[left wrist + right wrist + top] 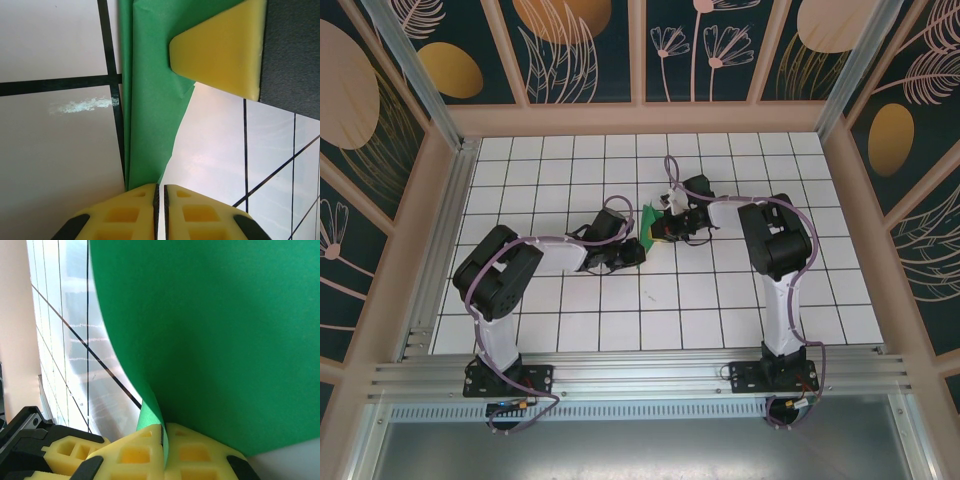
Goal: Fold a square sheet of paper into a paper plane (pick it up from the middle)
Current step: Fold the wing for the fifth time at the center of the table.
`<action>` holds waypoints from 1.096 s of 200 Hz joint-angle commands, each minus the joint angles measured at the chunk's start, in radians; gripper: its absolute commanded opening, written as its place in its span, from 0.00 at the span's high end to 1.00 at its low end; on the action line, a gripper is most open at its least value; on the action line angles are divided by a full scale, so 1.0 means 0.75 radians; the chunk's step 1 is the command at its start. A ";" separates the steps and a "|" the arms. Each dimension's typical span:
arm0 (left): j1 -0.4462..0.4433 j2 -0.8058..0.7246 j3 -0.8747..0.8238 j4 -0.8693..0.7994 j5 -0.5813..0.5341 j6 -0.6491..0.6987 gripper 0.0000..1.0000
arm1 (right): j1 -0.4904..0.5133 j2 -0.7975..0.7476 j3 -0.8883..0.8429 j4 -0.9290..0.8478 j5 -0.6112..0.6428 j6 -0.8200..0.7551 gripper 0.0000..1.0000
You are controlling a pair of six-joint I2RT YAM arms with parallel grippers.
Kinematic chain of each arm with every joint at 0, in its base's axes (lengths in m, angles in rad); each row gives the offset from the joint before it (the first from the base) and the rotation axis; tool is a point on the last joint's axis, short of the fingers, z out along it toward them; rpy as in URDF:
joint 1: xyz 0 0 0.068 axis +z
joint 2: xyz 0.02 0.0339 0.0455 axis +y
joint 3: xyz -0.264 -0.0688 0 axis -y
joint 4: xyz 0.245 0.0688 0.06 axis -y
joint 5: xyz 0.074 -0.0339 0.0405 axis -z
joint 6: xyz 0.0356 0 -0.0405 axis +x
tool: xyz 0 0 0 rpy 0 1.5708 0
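The green paper [649,219] is folded into a narrow strip and held up by the right gripper over the middle of the tiled table. My left gripper [628,256] is part open at its near end. In the left wrist view the creased strip [150,100] narrows down towards the part-open jaws of the left gripper [160,188]. My right gripper [666,228] is shut on the far end. In the right wrist view a curved flap of the paper [210,330] runs down into the pinched jaws of the right gripper [163,429]. One yellow fingertip [222,50] of the right gripper presses on the strip.
The white tiled table [570,320] lies inside patterned walls with wooden frames [640,118]. The left gripper's yellow finger [67,450] sits close beside the right gripper. Both arms' elbows [495,265] bend over the table's middle rows.
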 commanded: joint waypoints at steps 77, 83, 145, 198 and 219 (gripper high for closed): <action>-0.009 -0.022 -0.020 -0.049 0.069 -0.036 0.83 | 0.002 0.110 0.002 0.010 0.158 -0.020 1.00; -0.009 -0.036 -0.022 -0.033 0.084 -0.044 0.83 | 0.001 0.109 0.002 0.010 0.158 -0.020 1.00; -0.013 -0.011 -0.039 -0.032 0.094 -0.044 0.84 | 0.001 0.113 0.000 0.013 0.158 -0.018 1.00; -0.022 0.036 -0.035 -0.084 0.055 -0.014 0.84 | 0.000 0.116 0.001 0.012 0.159 -0.016 1.00; -0.030 0.054 -0.030 -0.092 0.048 -0.011 0.84 | 0.001 0.118 0.001 0.012 0.162 -0.014 1.00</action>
